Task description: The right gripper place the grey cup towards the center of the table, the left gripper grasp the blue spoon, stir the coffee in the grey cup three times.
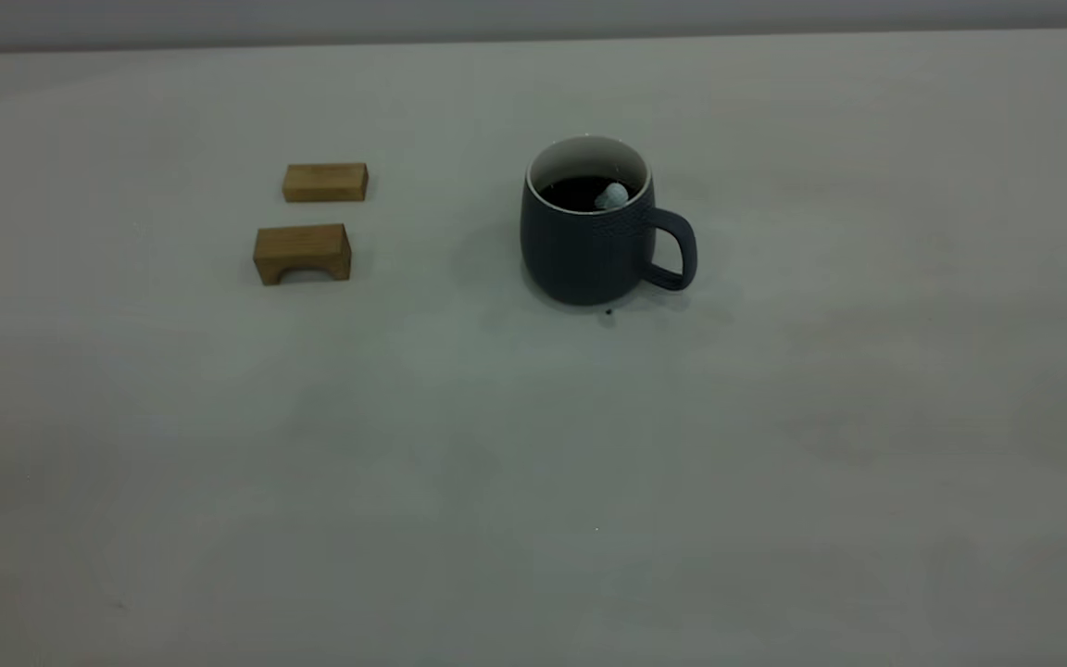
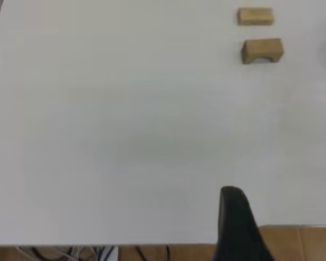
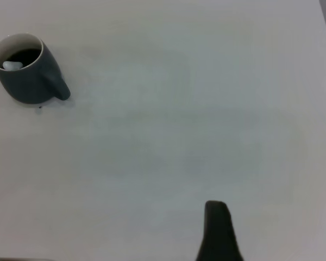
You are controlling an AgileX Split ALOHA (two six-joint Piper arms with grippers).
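Only one black finger of the left gripper and one of the right gripper show, so I cannot tell their state.

One grey cup stands mid-table, holding dark coffee and the pale spoon tip. Two wooden blocks sit well apart.

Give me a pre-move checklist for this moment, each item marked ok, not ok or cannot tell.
1. Grey cup upright near the middle of the table: ok.
2. Coffee inside the cup, none spilled around it: ok.
3. Blue spoon free to grasp: not ok; only a pale end pokes out of the coffee.
4. Two wooden blocks apart from the cup: ok.
5. Left gripper back near the table edge, holding nothing visible; finger state: cannot tell.
6. Right gripper away from the cup; finger state: cannot tell.
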